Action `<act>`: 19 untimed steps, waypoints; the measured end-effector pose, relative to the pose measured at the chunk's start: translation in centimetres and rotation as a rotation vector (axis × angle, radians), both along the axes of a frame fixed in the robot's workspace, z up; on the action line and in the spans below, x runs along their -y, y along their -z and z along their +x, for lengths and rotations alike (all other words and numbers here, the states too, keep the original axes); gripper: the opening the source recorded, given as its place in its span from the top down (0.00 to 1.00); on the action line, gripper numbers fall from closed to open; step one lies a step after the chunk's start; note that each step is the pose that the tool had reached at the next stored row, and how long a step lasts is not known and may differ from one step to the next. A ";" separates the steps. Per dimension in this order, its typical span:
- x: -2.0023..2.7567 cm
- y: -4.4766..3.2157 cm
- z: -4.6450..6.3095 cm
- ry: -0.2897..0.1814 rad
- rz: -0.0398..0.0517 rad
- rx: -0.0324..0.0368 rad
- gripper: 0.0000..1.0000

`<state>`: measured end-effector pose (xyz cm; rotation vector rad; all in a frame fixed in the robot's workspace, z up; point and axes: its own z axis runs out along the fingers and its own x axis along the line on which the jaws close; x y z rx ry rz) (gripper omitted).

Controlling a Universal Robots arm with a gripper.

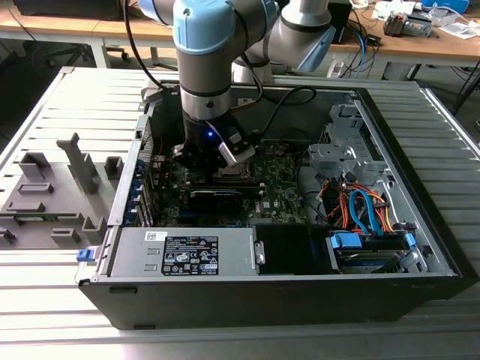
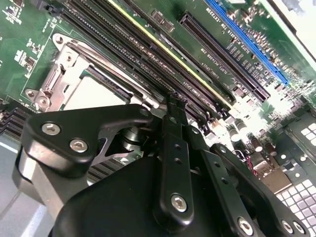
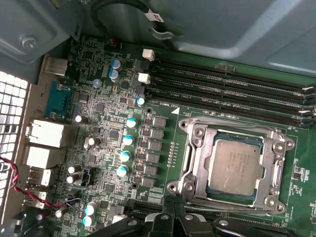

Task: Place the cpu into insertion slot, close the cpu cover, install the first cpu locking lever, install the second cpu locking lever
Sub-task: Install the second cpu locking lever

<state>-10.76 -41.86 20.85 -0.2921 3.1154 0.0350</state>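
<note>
I am down inside the open computer case (image 1: 420, 255), my gripper (image 1: 196, 156) low over the green motherboard (image 3: 113, 123), close beside the insertion slot (image 3: 193, 163). In the first wrist view the cpu (image 3: 236, 165) lies flat in that slot, its pale metal top facing up, and the cpu cover (image 3: 272, 148) appears to be folded down around it, the chip showing through the big window in the frame. So, as I judge it, the placing is done and the cover looks closed. Whether either locking lever is already hooked down I cannot say for sure: thin metal rods run along the edges of the frame, but I cannot make out their ends or catches. In the second wrist view my black linkages sit just over one side of the same socket, with the silvery frame and a slice of the chip (image 2: 91, 91) showing past them, next to the long black memory slots (image 2: 148, 54). My jaws are pressed together, and they are not pinching anything. From where I sit, at the rim of the socket, the lever work seems to be the part in hand. Off the case, on the ribbed table (image 1: 45, 300), stands a grey holder block (image 1: 52, 195).
</note>
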 end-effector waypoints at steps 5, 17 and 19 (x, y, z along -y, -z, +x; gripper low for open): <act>-0.46 0.10 0.0 -0.002 -0.0002 -0.0001 0.89; -0.79 0.39 -0.1 -0.004 0.0115 0.0002 0.89; -0.85 0.54 0.0 -0.005 0.0140 0.0003 0.89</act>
